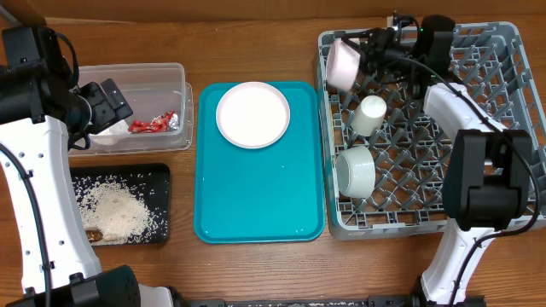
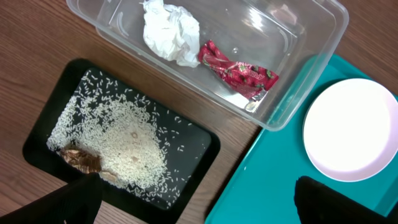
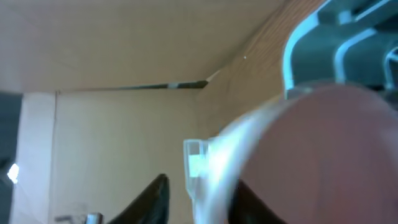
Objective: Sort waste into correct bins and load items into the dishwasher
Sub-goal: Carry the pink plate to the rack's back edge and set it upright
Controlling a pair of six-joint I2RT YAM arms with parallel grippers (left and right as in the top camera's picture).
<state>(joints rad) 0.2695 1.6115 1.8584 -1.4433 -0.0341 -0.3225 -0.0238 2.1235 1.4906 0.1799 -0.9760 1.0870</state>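
Now the pink bowl [image 1: 341, 66] stands edge-on inside the right hand [image 1: 360, 53]; I cannot tell whether clamped

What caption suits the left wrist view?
Napkin and red wrapper in clear tub, rice on black tray, plate on teal tray.

We saw the widest open stretch on the teal tray [image 1: 256, 196], whose lower two thirds lay bare at centre frame; only the white plate [image 1: 252, 114] filled its upper end. At left, the clear tub [image 1: 186, 102] and black tray [image 1: 159, 175] stood near its edge, leaving a thin strip of wood between. In the grey rack [image 1: 512, 51] at right, below a tilted pink bowl in the right hand, a cup [image 1: 369, 115] and a bowl [image 1: 356, 170] crowded the left columns. The right arm [image 1: 482, 179] overhung the rack's lower right, and the left arm [image 1: 34, 170] blocked the left edge.
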